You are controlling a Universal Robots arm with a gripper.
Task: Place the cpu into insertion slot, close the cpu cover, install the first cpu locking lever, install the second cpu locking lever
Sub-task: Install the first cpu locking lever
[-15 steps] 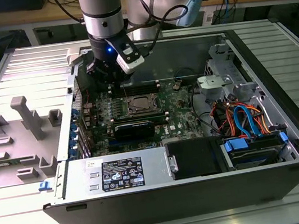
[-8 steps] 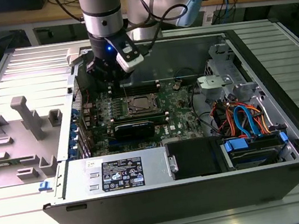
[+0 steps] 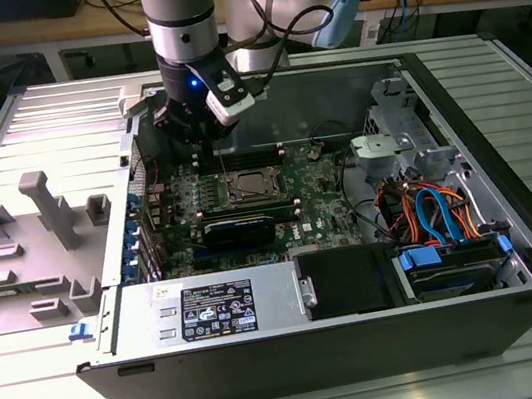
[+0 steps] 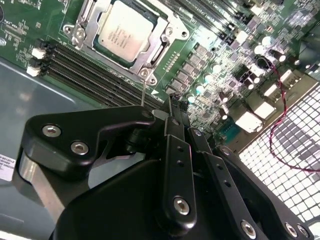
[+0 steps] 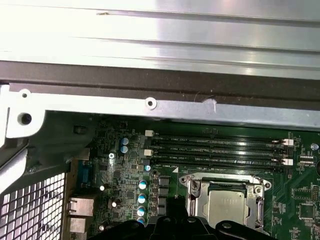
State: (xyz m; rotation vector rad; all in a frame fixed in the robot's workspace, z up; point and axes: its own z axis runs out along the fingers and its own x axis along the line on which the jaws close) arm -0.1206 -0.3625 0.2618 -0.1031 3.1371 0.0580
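The cpu [image 4: 124, 29] lies flat in the insertion slot [image 4: 79, 34] on the green board, its silver top showing. The cpu cover [image 4: 165, 46] is down around it as a silver frame. In the first wrist view the cpu [image 5: 227, 206] and the cover [image 5: 193, 199] appear the same way. A thin locking lever [image 4: 143, 94] stands up from the socket corner, close beside my gripper [image 4: 174, 102], whose black fingers look shut; I cannot tell whether they touch the lever. In the exterior view my gripper [image 3: 203, 149] hangs just above the board, toward the back left of the cpu [image 3: 250, 189].
Black memory sticks [image 5: 215, 150] run along the socket. The open computer case [image 3: 494, 295] has metal walls on all sides, a drive cage [image 3: 394, 144] and orange and blue cables [image 3: 430, 214] at the exterior view's right. A grey fixture plate [image 3: 39, 235] lies to the left.
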